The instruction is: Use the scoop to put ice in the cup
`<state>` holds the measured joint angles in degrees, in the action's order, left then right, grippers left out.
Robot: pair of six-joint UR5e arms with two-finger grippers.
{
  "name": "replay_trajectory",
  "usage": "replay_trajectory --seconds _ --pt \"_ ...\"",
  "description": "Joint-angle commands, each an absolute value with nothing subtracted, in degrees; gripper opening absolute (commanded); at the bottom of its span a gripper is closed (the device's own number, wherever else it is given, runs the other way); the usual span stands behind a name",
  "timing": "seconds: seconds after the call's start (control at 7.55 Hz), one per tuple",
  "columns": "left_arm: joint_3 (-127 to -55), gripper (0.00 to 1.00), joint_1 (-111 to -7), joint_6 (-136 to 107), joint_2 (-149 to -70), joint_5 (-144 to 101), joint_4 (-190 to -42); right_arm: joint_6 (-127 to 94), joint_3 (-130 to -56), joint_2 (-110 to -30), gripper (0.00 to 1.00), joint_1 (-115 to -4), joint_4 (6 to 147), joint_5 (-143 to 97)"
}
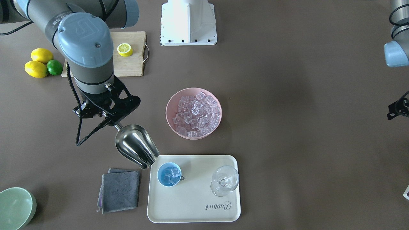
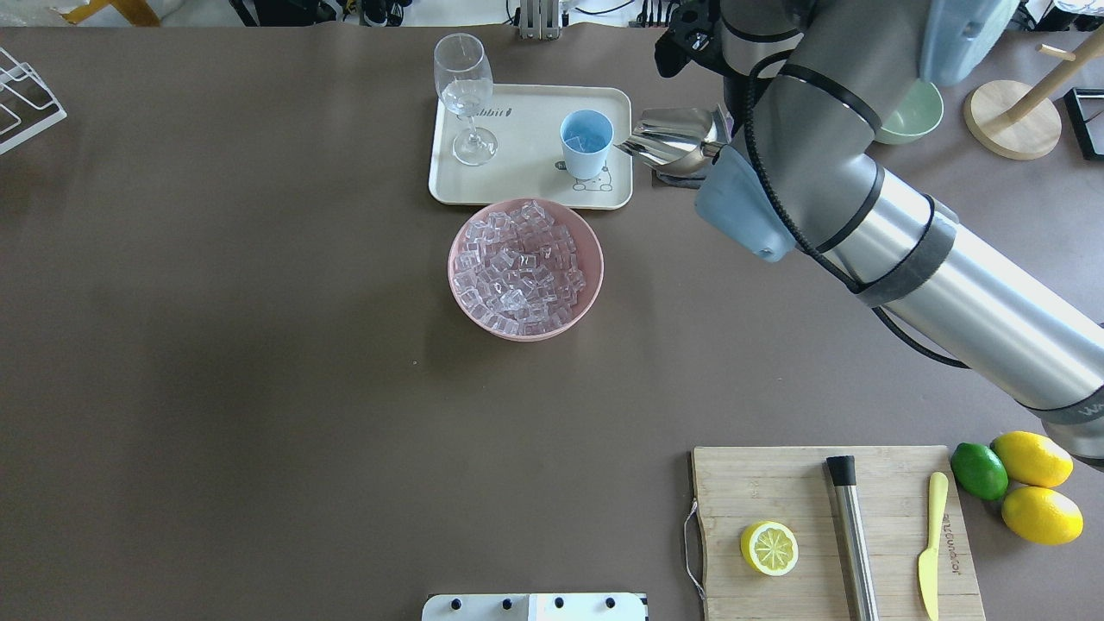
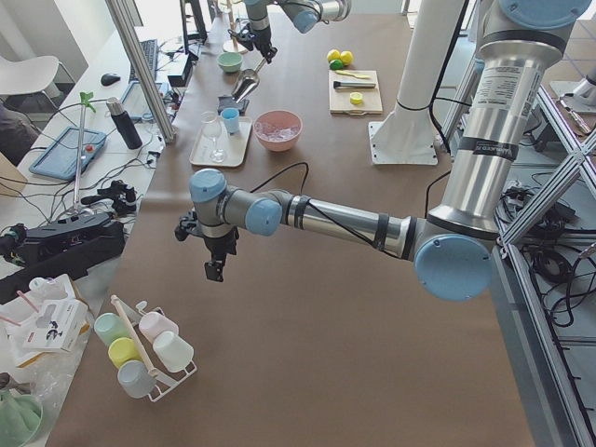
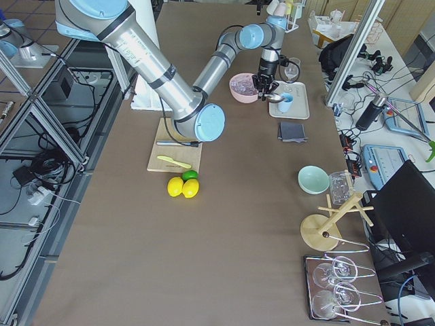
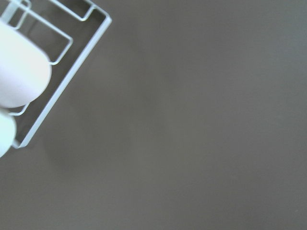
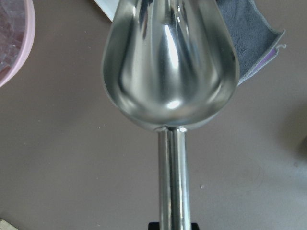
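From across the counter I count one scoop, one cup on the tray holding two or three cubes of ice, and one pink bowl heaped with more. My right jaws are clamped on the scoop's short handle, and its trough slopes down from them to end near the cup's rim. My right wrist camera shows the trough's shiny inside and the handle running back into those jaws, while the left side view shows my left jaws above the counter, well apart from all this, and I cannot tell how they stand.
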<state>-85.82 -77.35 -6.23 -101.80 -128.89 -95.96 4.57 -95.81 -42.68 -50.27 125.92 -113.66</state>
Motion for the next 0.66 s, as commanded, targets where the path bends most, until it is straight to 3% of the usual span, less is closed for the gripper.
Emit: replay_trajectory --seconds 0.0,0.26,0.53 --pt "-79.63 0.99 -89.18 12.78 -96.08 -133.42 -99.84 4.13 -104.65 -53.83 0.0 -55.6 124.29 -118.79" --pt "-79.37 0.99 -89.99 11.87 -93.27 -132.28 -99.67 -7.31 -111.5 -67.95 0.0 -61.41 116.78 -125.31" --pt "-79.8 0.99 -90.09 8.27 -93.34 -132.09 -99.75 -26.82 -113.54 -77.48 0.0 -63.54 107.62 -127.71"
